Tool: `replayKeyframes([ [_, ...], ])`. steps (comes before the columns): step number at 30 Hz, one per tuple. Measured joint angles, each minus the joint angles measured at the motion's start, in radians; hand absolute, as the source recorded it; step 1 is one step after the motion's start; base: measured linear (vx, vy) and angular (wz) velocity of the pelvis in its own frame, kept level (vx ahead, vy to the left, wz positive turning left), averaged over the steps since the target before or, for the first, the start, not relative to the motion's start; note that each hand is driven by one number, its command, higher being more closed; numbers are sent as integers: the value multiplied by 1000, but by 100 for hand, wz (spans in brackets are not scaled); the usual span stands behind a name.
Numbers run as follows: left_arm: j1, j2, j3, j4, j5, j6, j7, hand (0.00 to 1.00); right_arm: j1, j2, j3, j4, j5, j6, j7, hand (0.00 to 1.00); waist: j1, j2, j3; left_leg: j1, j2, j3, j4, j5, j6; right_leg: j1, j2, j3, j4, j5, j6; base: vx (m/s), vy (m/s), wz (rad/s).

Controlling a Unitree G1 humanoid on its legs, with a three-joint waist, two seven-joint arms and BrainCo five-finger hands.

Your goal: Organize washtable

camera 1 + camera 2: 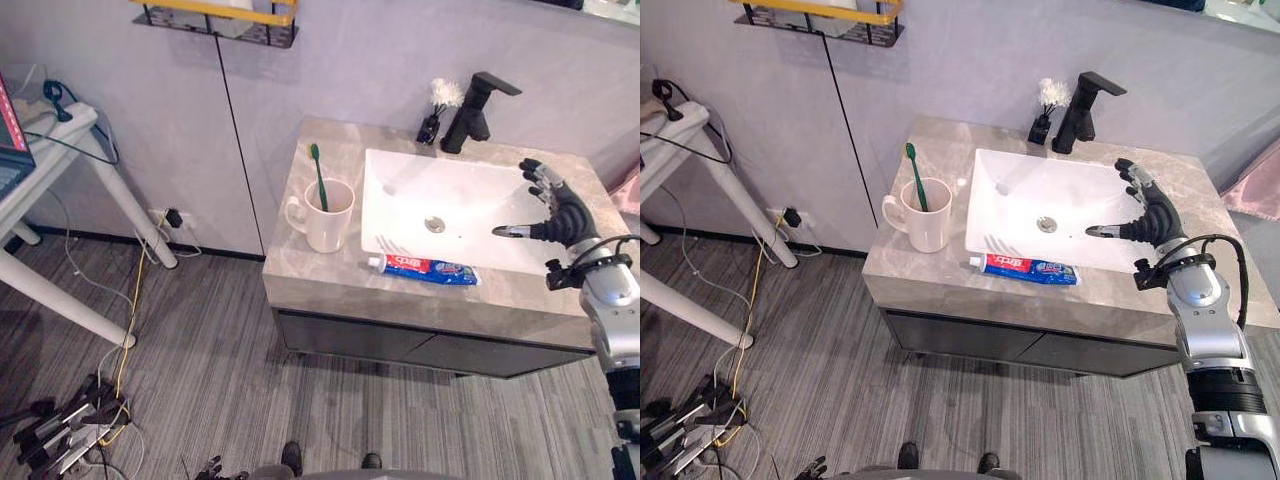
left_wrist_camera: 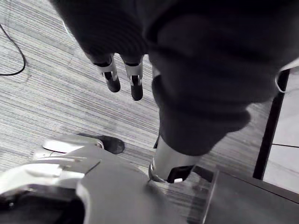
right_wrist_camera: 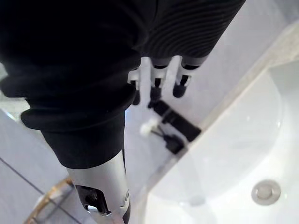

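No text, number or sign can be read. The toothpaste tube (image 1: 425, 268) lies on the countertop (image 1: 330, 275), just beside the front rim of the white basin (image 1: 460, 195). It bears pale lettering on a red and blue ground, too small to make out.

Grey-veined beige is being shown by the marbled stone countertop (image 1: 300, 275), plain white by the rectangular ceramic basin (image 1: 470, 195), green by the slim plastic toothbrush (image 1: 318, 175), cream by the ceramic mug (image 1: 325, 228), blue, red and white by the toothpaste tube (image 1: 425, 269), black by the angular tap (image 1: 470, 115).
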Motion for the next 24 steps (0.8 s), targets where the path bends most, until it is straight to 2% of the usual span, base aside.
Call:
replayKeyframes([
  [3,1,0,-6,-4,1,-4,0,0,-4,0,15,3,1,0,7,0,2,2,23,-3,-5,-4,0,3,2,-1,-5,-4,-1,3,4,-14,26,6],
  [16,3,10,-10,-4,1,-18,-1,0,-10,16,121,0,11,-19,71,0,6,-14,43,-26,-8,-9,0,9,4,-19,-8,-11,-2,10,6,-1,-1,1],
  [24,-1,19,-42,-5,0,-28,-1,0,25,18,163,1,10,-19,110,0,23,-17,48,-26,-8,-10,-1,10,4,-20,-8,-12,-2,10,6,0,0,0],
])
